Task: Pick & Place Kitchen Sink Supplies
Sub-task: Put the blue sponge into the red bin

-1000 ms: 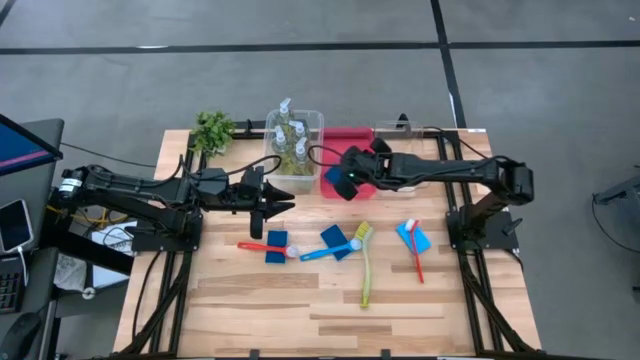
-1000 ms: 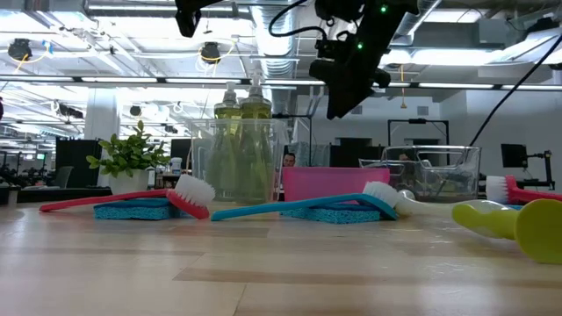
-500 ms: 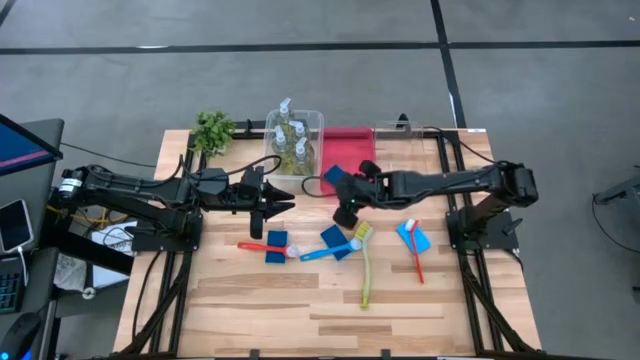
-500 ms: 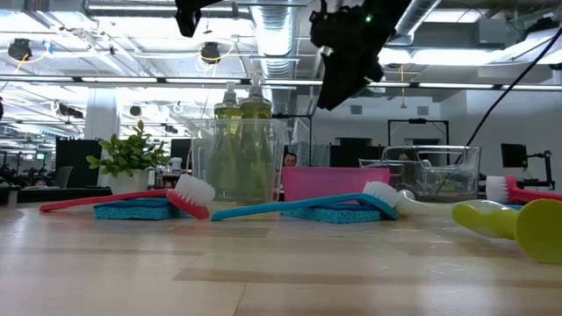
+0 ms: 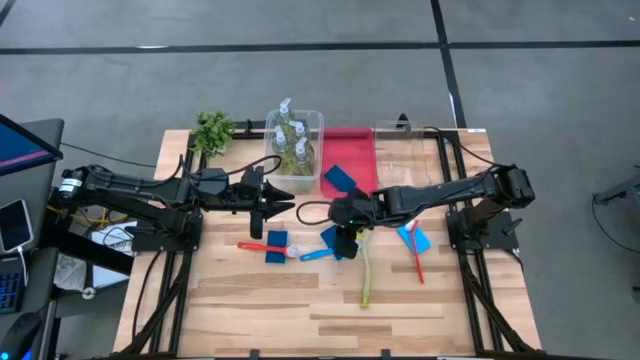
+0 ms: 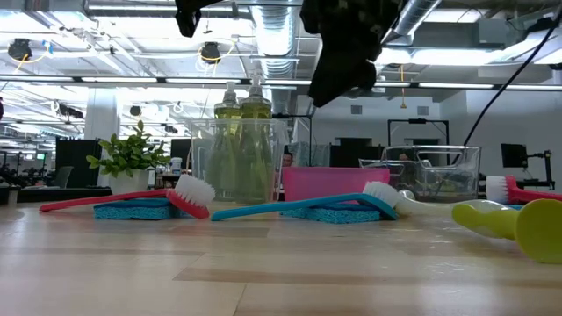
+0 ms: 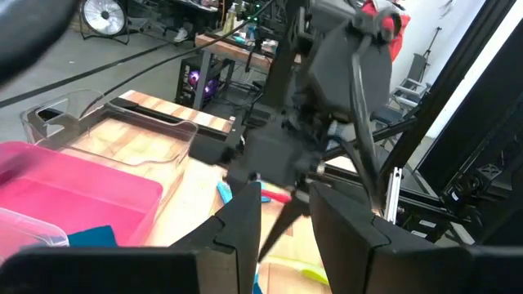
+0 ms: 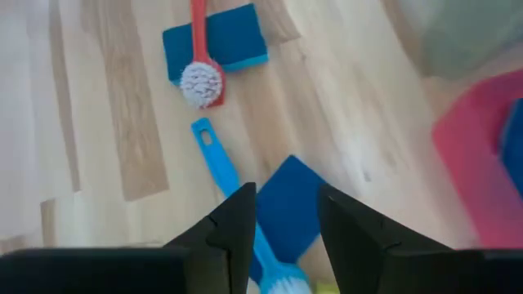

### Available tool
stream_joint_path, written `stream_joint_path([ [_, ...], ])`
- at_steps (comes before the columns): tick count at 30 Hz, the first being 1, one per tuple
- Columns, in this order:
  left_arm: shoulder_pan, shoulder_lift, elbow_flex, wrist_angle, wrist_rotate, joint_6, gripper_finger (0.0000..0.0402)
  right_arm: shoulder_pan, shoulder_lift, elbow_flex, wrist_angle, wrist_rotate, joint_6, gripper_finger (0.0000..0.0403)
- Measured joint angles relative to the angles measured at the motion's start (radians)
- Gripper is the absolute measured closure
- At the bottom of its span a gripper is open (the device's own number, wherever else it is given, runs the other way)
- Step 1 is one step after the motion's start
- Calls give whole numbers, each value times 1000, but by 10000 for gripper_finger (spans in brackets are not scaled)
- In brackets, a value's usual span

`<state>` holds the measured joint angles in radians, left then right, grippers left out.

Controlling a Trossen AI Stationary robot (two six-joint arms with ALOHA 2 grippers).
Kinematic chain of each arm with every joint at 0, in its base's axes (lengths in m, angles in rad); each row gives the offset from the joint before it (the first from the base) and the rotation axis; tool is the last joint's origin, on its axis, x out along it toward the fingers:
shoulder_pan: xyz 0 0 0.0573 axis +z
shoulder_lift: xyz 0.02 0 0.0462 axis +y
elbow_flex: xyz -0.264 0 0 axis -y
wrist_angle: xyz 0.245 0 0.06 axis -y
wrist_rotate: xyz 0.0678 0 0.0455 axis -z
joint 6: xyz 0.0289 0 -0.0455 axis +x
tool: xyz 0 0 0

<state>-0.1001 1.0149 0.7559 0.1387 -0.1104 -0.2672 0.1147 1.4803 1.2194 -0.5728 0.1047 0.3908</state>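
So the table (image 5: 250,300) is pale butcher-block wood, sitting on a grey floor with dark seams. From the low view, the room behind is a big open office with bright ceiling lights, exposed ducts and rows of monitors.

Supplies: four clear pump bottles (image 5: 288,140) of yellow-green soap stand upright in a clear tub (image 5: 311,122) at the far edge, with a small leafy plant (image 5: 212,130) to its left. Right of the tub is a red tray (image 5: 352,145) with one blue sponge (image 5: 340,179) lying in it, then another clear tub (image 5: 415,140). Nearer on the wood: a red brush (image 5: 258,246) lying across a blue sponge (image 5: 277,246), a blue brush (image 8: 219,160) over a second blue sponge (image 8: 290,204), a yellow-green brush (image 5: 365,275), and further right a second red brush (image 5: 416,255) over another blue sponge (image 5: 421,240).

The right gripper (image 8: 283,214) hangs above the blue brush and its sponge, fingers spread with nothing between them. The left gripper (image 5: 283,207) waits left of centre, near the bottle tub, fingers a bit apart and holding nothing.
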Motion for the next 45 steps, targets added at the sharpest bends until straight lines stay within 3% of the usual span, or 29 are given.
stream_joint_path([
  [6, 0, 0, 0, 0, 0, 0, 294, 27, 70, 0, 24, 5, 81, 247],
  [18, 0, 0, 0, 0, 0, -3, 294, 29, 259, 0, 52, 1, 238, 146],
  [34, 0, 0, 0, -1, 2, -3, 294, 29, 417, 5, 136, 17, 349, 143],
  [45, 0, 0, 0, -1, 2, -3, 294, 45, 380, -1, 198, 20, 322, 143],
])
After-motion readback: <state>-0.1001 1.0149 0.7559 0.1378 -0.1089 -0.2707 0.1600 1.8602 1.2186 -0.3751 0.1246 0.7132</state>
